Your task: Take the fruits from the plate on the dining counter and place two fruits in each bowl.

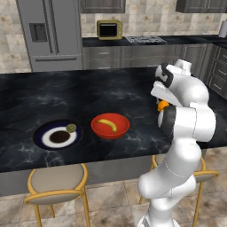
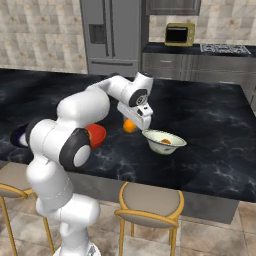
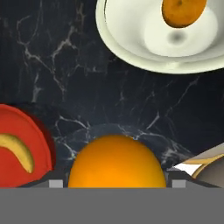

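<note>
My gripper (image 2: 131,121) is shut on an orange ball (image 2: 129,126), held just above the black dining counter (image 1: 44,97) between the two bowls. In the hand view that ball (image 3: 117,162) sits between the fingertips. The cream bowl (image 2: 159,148) to the right holds the other orange ball (image 2: 166,141); both show at the hand view's top, bowl (image 3: 111,41) and ball (image 3: 183,11). The red bowl (image 1: 96,129) holds the banana (image 1: 107,124). On the blue-rimmed plate (image 1: 42,133) at the left lies the olive-green fruit (image 1: 71,128).
Stools with yellow frames stand under the counter's front edge (image 1: 55,184) (image 2: 150,202). My own white arm hides the cream bowl in the left base view. Behind the counter are a grey fridge (image 1: 48,31) and a yellow microwave (image 1: 109,29).
</note>
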You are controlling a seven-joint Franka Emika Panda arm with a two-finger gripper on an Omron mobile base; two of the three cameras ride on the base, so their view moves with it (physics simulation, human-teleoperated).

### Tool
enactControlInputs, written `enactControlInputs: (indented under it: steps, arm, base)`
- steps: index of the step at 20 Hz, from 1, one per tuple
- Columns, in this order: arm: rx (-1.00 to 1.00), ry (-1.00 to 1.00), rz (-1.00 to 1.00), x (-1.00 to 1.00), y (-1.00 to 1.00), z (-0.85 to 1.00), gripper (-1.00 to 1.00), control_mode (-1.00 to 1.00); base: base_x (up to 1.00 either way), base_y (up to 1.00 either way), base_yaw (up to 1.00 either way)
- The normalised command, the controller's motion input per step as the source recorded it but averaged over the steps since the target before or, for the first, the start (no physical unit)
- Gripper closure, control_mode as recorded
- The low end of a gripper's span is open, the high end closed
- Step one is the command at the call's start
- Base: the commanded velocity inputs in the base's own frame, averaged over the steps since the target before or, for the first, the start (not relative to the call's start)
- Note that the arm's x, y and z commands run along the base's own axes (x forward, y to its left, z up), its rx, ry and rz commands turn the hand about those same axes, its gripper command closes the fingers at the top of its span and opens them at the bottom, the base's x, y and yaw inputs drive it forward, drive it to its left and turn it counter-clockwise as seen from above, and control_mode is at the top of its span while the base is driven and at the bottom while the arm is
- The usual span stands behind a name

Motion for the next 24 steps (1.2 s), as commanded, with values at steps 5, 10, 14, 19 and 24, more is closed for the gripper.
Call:
enactControlInputs:
  steps: [5, 10, 14, 19, 24]
  arm:
    - [-0.06, 0.0, -0.05, 0.14, -0.65, -0.05, 1.0, -1.0]
    - [-0.08, 0.0, -0.05, 0.17, -0.51, -0.08, 1.0, -1.0]
    - [-0.24, -0.08, -0.04, 0.06, -0.27, -0.26, 1.0, -1.0]
    - [-0.18, -0.06, -0.08, 0.2, -0.18, -0.25, 1.0, -1.0]
    - [-0.05, -0.08, -0.05, 0.13, -0.06, -0.24, 1.0, -1.0]
  base:
    - [0.0, 0.0, 0.0]
    - [0.0, 0.0, 0.0]
    - [0.0, 0.0, 0.0]
    - [0.0, 0.0, 0.0]
    - [0.0, 0.0, 0.0]
